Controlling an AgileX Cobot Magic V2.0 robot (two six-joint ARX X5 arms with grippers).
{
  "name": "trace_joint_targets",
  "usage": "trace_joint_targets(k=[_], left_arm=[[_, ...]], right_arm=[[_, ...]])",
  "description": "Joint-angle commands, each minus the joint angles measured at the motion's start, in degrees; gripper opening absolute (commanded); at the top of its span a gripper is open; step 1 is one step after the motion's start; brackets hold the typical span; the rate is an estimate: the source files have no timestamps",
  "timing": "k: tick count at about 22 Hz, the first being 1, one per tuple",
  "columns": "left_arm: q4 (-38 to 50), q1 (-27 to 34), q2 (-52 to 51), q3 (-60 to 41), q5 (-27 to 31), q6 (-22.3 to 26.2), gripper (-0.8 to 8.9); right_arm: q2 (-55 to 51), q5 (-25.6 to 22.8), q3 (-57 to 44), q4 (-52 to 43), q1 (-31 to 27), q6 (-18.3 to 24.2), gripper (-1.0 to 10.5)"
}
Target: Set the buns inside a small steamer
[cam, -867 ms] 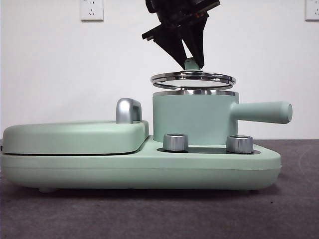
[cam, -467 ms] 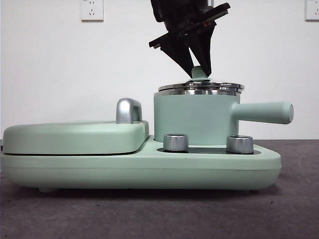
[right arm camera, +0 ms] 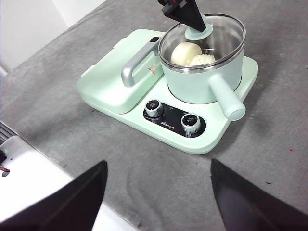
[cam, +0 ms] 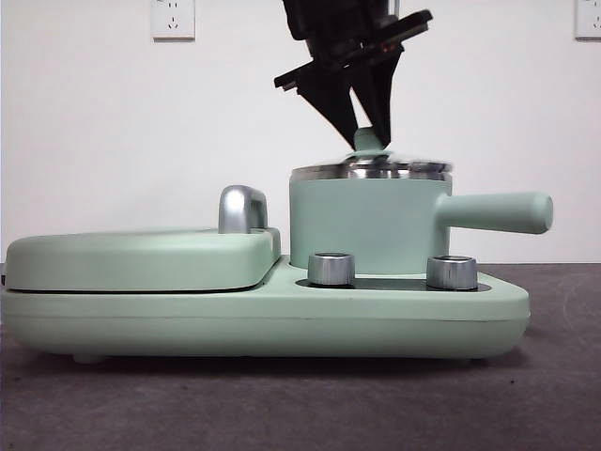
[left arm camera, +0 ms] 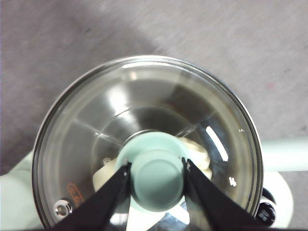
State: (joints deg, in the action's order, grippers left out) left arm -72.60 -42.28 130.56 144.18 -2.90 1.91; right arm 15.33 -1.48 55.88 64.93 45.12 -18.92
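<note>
The small steamer [cam: 362,225], a mint-green pot with a stick handle [cam: 498,212], stands on the right of the cooker base. Its glass lid [cam: 371,170] sits on the steel rim. My left gripper [cam: 364,127] comes from above and is shut on the lid's green knob [left arm camera: 156,178]. Through the glass, the right wrist view shows both buns inside the pot: the smooth cream one [right arm camera: 185,52] and the ridged white one [right arm camera: 202,59]. They show pale under the lid in the left wrist view [left arm camera: 199,155]. My right gripper [right arm camera: 158,163] is open and empty, high and far from the cooker.
The flat mint-green grill lid [cam: 141,258] with its chrome handle [cam: 241,209] fills the left of the base [cam: 282,319]. Two steel dials [cam: 331,268] [cam: 452,272] stand in front of the pot. Grey table lies around; a white wall with sockets [cam: 173,17] is behind.
My left gripper has lowered the glass lid from just above the pot's rim down onto it. The right arm has not visibly moved.
</note>
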Motion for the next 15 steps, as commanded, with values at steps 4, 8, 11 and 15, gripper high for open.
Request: trace_joint_targets(k=[4, 8, 11, 15], left_arm=[[0.92, -0.5, 2.82, 1.36, 0.48, -0.63, 0.33], [0.76, -0.5, 2.64, 2.01, 0.44, -2.93, 5.03], [-2.99, -0.33, 1.49, 7.37, 0.44, -4.46, 5.73], [-9.73, -0.28, -5.86, 11.96, 0.39, -6.51, 5.72]], right_arm=[[0.13, 0.0, 0.59, -0.61, 0.55, -0.17, 3.4], [0.13, -0.02, 0.59, -0.61, 0.55, -0.17, 3.4], [0.13, 0.02, 0.59, -0.61, 0.55, -0.17, 3.4], [0.13, 0.0, 0.59, -0.61, 0.55, -0.15, 3.4]])
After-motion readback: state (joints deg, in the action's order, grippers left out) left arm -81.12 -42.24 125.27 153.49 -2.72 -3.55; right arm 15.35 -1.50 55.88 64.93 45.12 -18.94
